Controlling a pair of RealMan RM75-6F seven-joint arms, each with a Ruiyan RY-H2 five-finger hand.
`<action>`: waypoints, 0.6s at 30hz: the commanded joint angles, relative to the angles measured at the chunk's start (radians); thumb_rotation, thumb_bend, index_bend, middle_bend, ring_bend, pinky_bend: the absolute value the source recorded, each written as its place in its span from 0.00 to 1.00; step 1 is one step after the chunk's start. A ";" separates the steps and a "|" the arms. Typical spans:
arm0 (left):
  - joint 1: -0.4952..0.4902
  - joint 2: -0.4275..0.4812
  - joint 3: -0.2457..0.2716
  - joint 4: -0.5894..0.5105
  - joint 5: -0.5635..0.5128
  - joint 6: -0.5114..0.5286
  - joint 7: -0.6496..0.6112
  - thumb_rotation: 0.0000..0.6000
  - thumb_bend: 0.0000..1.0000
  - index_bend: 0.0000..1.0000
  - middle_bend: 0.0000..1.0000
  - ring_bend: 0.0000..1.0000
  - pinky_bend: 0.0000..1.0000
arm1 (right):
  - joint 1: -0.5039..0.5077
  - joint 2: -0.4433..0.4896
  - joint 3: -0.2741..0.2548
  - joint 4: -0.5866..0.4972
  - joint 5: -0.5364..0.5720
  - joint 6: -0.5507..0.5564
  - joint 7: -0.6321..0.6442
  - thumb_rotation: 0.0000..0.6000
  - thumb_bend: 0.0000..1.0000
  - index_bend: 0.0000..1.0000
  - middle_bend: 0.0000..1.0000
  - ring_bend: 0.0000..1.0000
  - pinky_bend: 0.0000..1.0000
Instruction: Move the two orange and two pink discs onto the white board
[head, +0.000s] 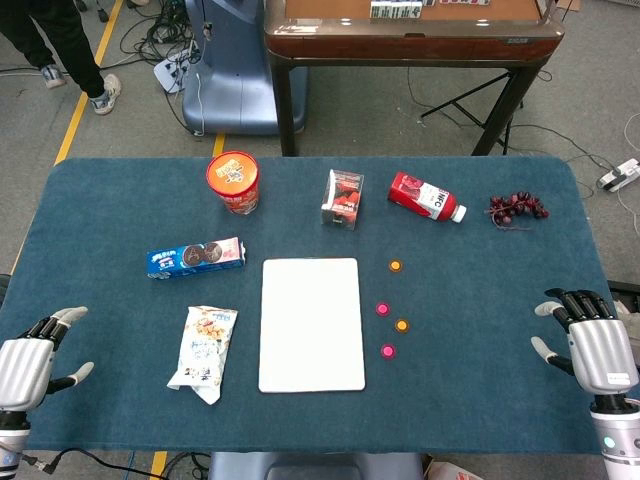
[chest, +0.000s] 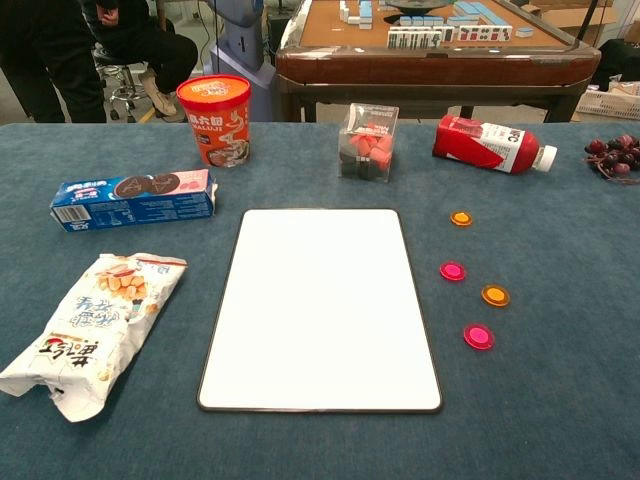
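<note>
Discs (head: 388, 351) well left of right hand (head: 597, 350)

You can read little for certain. The red bottle (chest: 489, 144) lying on its side on the surface carries dark lettering that looks like "MFC" in the head view, though in the chest view only a "C" near the neck shows. The snack bag (chest: 93, 328) bears large Chinese characters printed down its front, too skewed for you to make out with confidence. The orange cup (chest: 214, 119) has a band of small white letters below its rim, too fine to read. The blue biscuit box (chest: 134, 199) shows a white logo at its left end and small print along its side, both illegible.
</note>
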 joint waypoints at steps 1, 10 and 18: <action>0.001 0.002 -0.001 0.000 0.000 0.002 -0.007 1.00 0.07 0.26 0.26 0.31 0.53 | 0.001 0.014 -0.007 -0.026 0.019 -0.028 -0.028 1.00 0.13 0.43 0.29 0.26 0.21; 0.001 0.005 0.000 -0.003 -0.005 -0.002 -0.019 1.00 0.07 0.26 0.26 0.31 0.53 | 0.022 0.011 -0.015 -0.041 0.022 -0.076 -0.054 1.00 0.13 0.43 0.33 0.27 0.36; 0.009 0.013 0.000 -0.009 0.005 0.020 -0.032 1.00 0.07 0.26 0.26 0.31 0.53 | 0.081 0.013 -0.025 -0.095 -0.001 -0.170 -0.234 1.00 0.13 0.43 0.61 0.61 0.69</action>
